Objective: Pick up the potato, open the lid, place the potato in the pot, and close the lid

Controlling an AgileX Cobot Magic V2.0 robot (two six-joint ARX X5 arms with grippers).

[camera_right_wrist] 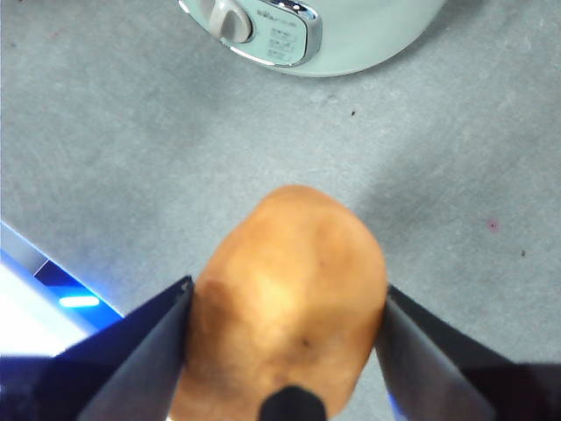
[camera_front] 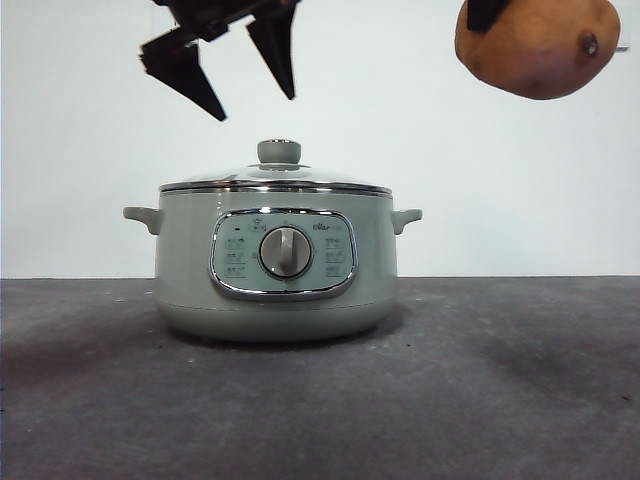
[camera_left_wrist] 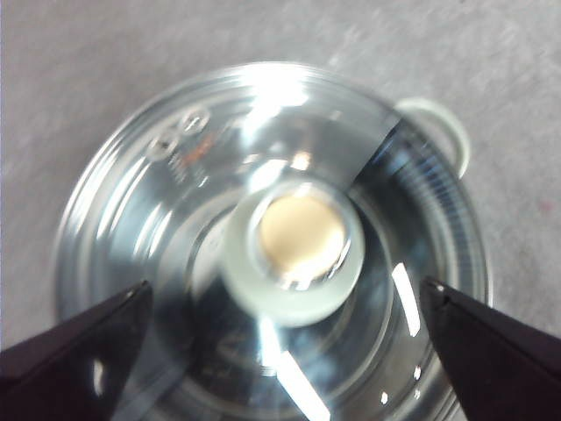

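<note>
A: Potato (camera_right_wrist: 289, 298) — clamped between both jaws of right gripper (camera_right_wrist: 285, 307), carried high and off to one side of pot (camera_front: 277, 262), well clear of table (camera_front: 500, 400). Firm, dense-looking, smooth mottled skin; judged moderately heavy and somewhat slippery. Held across its widest part, dark eye (camera_front: 590, 44) at the outer end. Sound hold; no change advised.

B: Noted. Left gripper (camera_front: 238, 85)?

A: Spread wide, holding nothing, hovering above lid (camera_front: 275, 183). Seen from left wrist: jaws either side of round knob (camera_left_wrist: 294, 254), apart from it, not touching.

B: Lid, condition and handling?

A: Seated on pot, chrome rim all round. Domed glass: stiff, fragile, slick, strongly reflective. Judged awkward anywhere but the knob. Recommended hold: the sage-green knob, squarely from above, both jaws on its sides, then a straight lift.

B: Pot?

A: Upright on table, control panel (camera_front: 283, 254) and silver dial (camera_front: 285, 251) facing front, small handle (camera_front: 143, 217) at each side. Closed; contents not visible. Likely steady enough to stay put as lid comes off.

B: Risks?

A: Off-centre pinch slipping off the knob; glass dropped on the rim.
</note>
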